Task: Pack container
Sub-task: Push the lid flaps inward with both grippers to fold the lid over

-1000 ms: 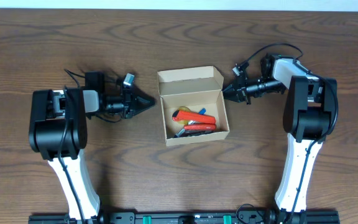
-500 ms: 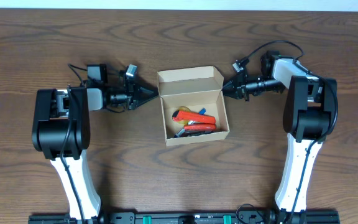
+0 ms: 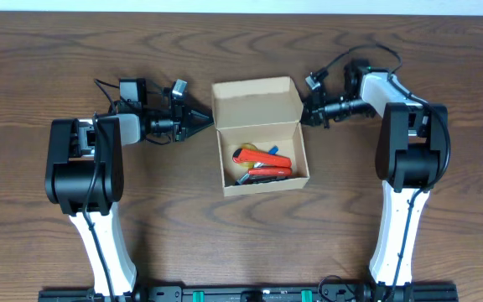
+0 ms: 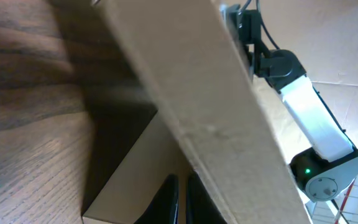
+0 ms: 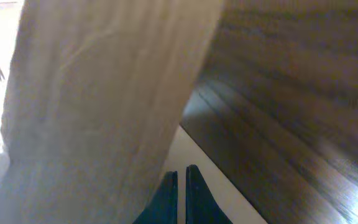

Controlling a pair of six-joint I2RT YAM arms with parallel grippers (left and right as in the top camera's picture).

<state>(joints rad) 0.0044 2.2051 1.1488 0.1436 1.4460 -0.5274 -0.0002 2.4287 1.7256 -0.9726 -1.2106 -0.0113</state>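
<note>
The tan cardboard container (image 3: pixel 262 159) sits mid-table, its hinged lid flap (image 3: pixel 256 102) raised at the far side. Inside lie a red-orange stapler and a red-handled tool (image 3: pixel 265 163) with a blue item. My left gripper (image 3: pixel 205 122) is shut and empty, its tips against the flap's left end; in the left wrist view the fingers (image 4: pixel 180 199) lie under the flap (image 4: pixel 197 106). My right gripper (image 3: pixel 304 114) is shut and empty, its tips at the flap's right end; in the right wrist view the fingers (image 5: pixel 180 198) sit beside the flap (image 5: pixel 104 106).
The dark wooden table (image 3: pixel 241 243) surrounds the box. Both arm bases stand at the near left and right. The right arm (image 4: pixel 303 118) shows beyond the flap in the left wrist view.
Both grippers have moved inward and toward the far side, reaching the two ends of the lid flap. The flap has risen slightly.
</note>
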